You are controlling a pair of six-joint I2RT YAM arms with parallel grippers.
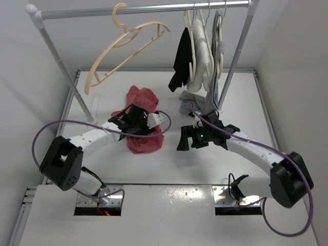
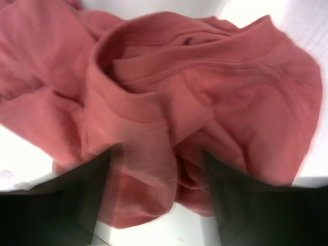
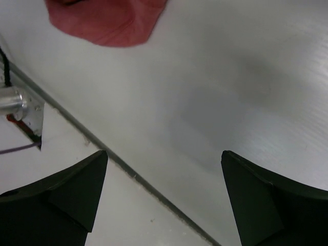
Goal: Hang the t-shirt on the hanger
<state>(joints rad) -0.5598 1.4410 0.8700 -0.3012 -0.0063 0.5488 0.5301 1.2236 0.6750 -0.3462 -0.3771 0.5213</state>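
Observation:
The faded-red t-shirt [image 1: 145, 142] lies crumpled on the white table, left of the middle. The peach-beige hanger [image 1: 123, 48] hangs tilted by its hook on the rail at the upper left. My left gripper [image 1: 134, 121] is down on the shirt. In the left wrist view the t-shirt [image 2: 205, 87] fills the frame, and the left gripper [image 2: 156, 195] is open with its blurred jaws on either side of a thick fold near the collar. My right gripper [image 1: 183, 139] is open and empty over bare table right of the shirt. In the right wrist view the gripper [image 3: 164, 169] is empty and a shirt edge [image 3: 102, 23] shows at the top left.
The clothes rail [image 1: 143, 10] spans the back on two slanted poles [image 1: 64, 72]. A black garment [image 1: 180, 61] and cream-white hangers [image 1: 202, 46] hang at its right end. A grey garment [image 1: 202, 100] droops onto the table behind my right arm. A table seam [image 3: 128, 171] runs below the right gripper.

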